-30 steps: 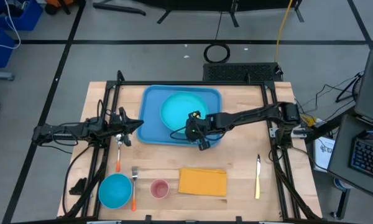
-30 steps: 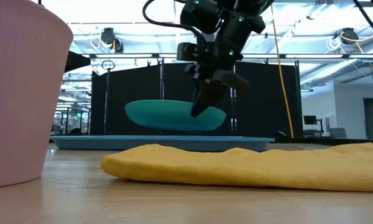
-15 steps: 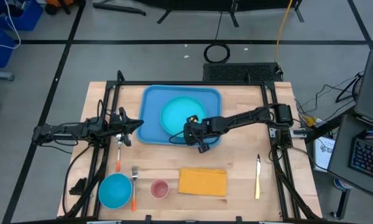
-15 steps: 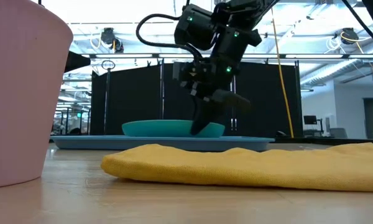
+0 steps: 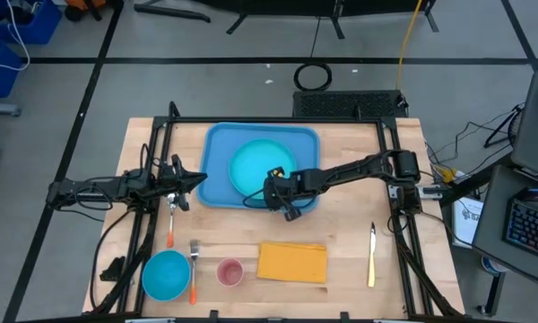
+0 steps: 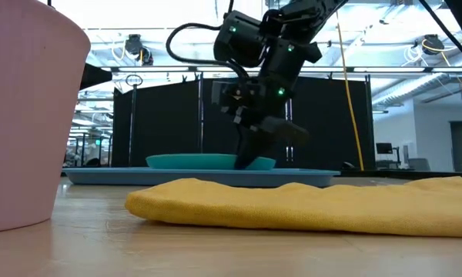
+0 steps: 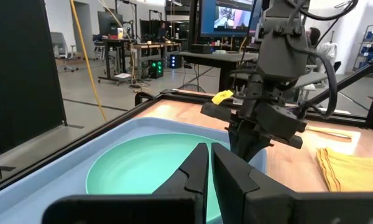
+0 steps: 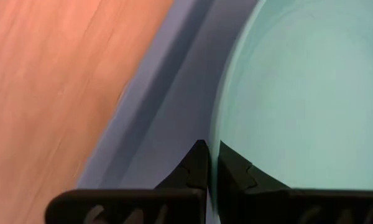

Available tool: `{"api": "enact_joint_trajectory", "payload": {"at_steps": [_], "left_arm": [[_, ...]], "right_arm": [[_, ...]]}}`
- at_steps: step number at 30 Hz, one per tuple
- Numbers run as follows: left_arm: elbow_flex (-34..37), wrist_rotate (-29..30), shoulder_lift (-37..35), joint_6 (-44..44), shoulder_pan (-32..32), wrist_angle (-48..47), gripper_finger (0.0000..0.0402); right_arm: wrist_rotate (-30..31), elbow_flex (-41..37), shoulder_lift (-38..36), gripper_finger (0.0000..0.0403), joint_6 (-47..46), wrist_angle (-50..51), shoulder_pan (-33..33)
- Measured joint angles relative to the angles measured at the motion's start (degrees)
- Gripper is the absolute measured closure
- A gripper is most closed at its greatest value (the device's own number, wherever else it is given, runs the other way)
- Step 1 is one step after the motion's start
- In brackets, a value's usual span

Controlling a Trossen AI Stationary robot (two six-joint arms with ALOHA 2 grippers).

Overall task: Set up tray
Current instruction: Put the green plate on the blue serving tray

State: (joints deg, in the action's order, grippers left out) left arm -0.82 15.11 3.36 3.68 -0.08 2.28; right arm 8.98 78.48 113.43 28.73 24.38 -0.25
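At the far centre of the bench (image 5: 350,220), the light-blue tray (image 5: 217,148) lies flat, its long axis running left-right. Right end effector (image 5: 280,199) pinches the teal plate (image 5: 251,163) rim inside the tray. Left end effector (image 5: 200,178) waits narrow just left of the tray. Near edge: blue bowl (image 5: 166,274), pink cup (image 5: 229,271), yellow napkin (image 5: 292,262), knife (image 5: 372,256).

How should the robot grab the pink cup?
Probably by its rim: the pink cup stands upright with its mouth open to the top, so a hand could come straight down and pinch one wall. The fork lies close on one side, the napkin on the other.
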Motion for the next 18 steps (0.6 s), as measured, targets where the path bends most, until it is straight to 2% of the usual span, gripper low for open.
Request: {"api": "enact_joint_trajectory", "payload": {"at_steps": [18], "left_arm": [[0.0, 0.0, 0.0, 0.11, -0.02, -0.02, 0.0376]], "right_arm": [[0.4, 0.02, 1.77, 0.0398, -0.43, -0.78, -0.02]]}}
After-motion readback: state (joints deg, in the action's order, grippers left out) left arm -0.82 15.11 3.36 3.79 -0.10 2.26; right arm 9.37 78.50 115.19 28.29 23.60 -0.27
